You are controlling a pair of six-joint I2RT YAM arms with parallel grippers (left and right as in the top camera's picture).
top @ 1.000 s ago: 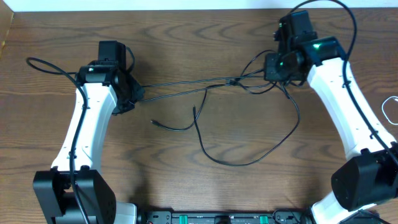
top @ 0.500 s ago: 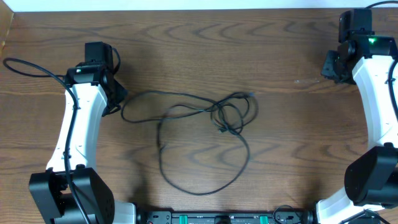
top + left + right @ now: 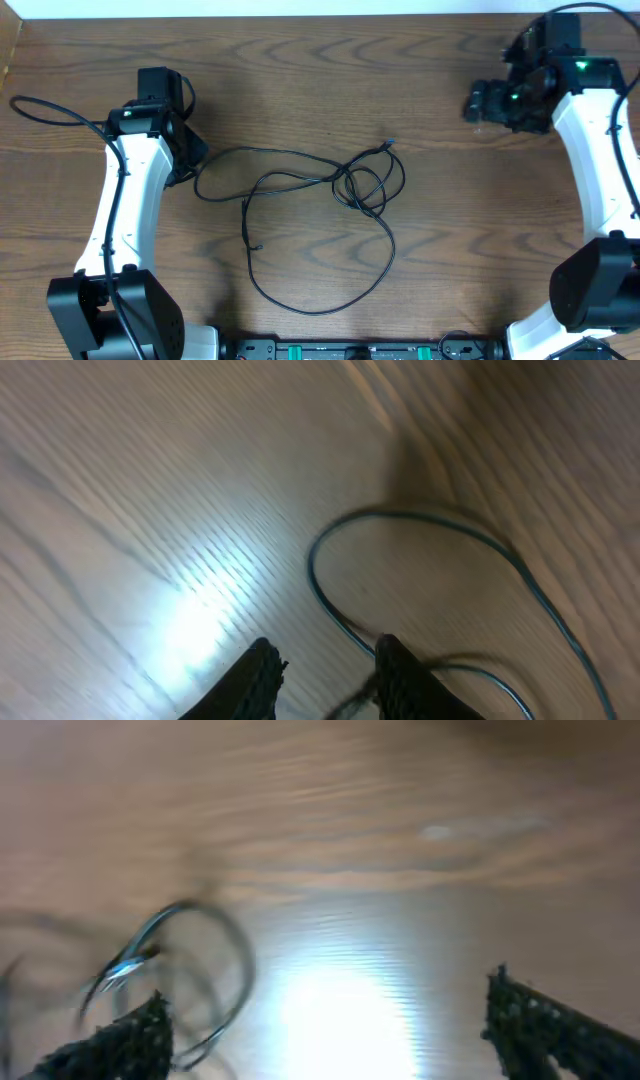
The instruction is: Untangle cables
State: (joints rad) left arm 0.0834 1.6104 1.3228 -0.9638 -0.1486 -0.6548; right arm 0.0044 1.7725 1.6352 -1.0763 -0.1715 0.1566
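Observation:
The cables (image 3: 350,183) are thin black cords lying slack on the wooden table, knotted into small loops at the centre. One wide loop (image 3: 320,310) sags toward the front edge and a plug end (image 3: 390,145) points to the back. My left gripper (image 3: 195,162) sits at the left bend of the cables. In the left wrist view its fingers (image 3: 325,652) stand a little apart with a piece of cable between them, and a cable loop (image 3: 400,513) runs past the right finger. My right gripper (image 3: 478,103) hovers back right of the tangle, wide open and empty (image 3: 325,1005), with a blurred cable loop (image 3: 245,955) to its left.
A thicker black robot cable (image 3: 40,100) arcs off the left arm at the table's left edge. The arm bases and a control strip (image 3: 350,350) line the front edge. The table's back edge (image 3: 300,12) runs along the top.
The cables, stretched between both grippers a second ago, now lie slack in the middle. The right gripper has opened wide, letting go, and moved left from the far back right corner.

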